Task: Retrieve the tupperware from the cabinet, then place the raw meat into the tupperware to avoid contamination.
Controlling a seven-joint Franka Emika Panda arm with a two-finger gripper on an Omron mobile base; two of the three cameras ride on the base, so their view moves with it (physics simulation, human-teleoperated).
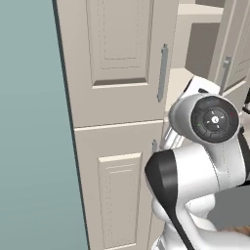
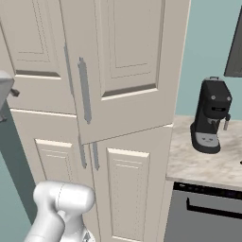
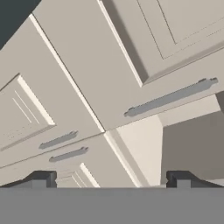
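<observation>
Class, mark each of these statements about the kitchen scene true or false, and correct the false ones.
1. An upper door of the cabinet stands open. True.
2. The coffee machine sits on the floor. False: it stands on the countertop.
3. The end effector is shut on a door handle. False: it is open and holds nothing.
4. The door handles are slim grey vertical bars. True.
5. The coffee machine is white. False: it is black.
</observation>
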